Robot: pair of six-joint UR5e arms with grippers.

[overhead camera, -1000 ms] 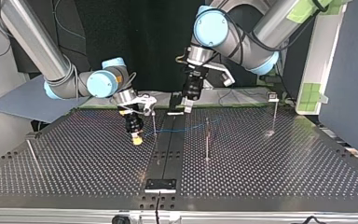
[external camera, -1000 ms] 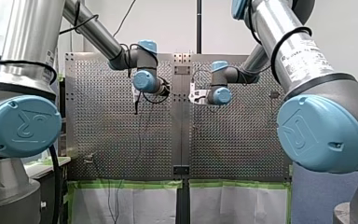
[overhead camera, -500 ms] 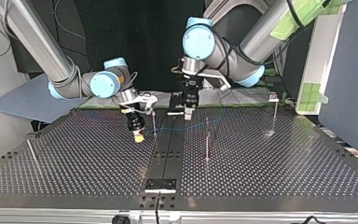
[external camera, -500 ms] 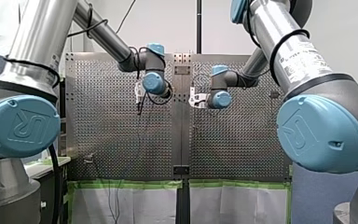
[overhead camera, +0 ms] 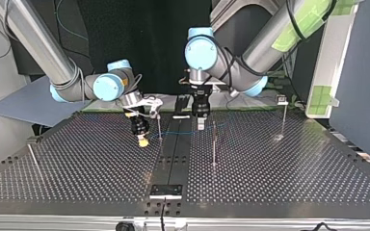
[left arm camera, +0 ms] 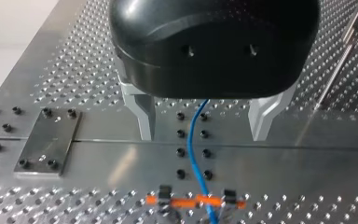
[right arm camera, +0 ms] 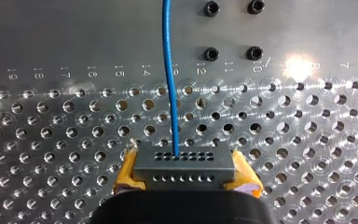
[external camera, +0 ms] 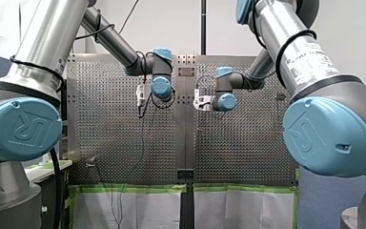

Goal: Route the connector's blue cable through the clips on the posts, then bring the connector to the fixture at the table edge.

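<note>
Yellow pads (right arm camera: 127, 173) of my right pincer (right arm camera: 185, 169) are clamped on the grey connector (right arm camera: 182, 163), low over the perforated bench (right arm camera: 317, 140). In the top view that is just left of centre, beside a thin post (overhead camera: 159, 126). Blue cable (right arm camera: 169, 79) leaves the connector's face and runs ahead to my left pincer (left arm camera: 204, 135), whose metal fingers stand wide apart with the cable passing between them, touching neither.

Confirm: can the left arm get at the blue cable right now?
Likely yes. The left tool is open, its fingers either side of the blue cable, with nothing between them. How far ahead of the fingertips the cable lies is unclear.
</note>
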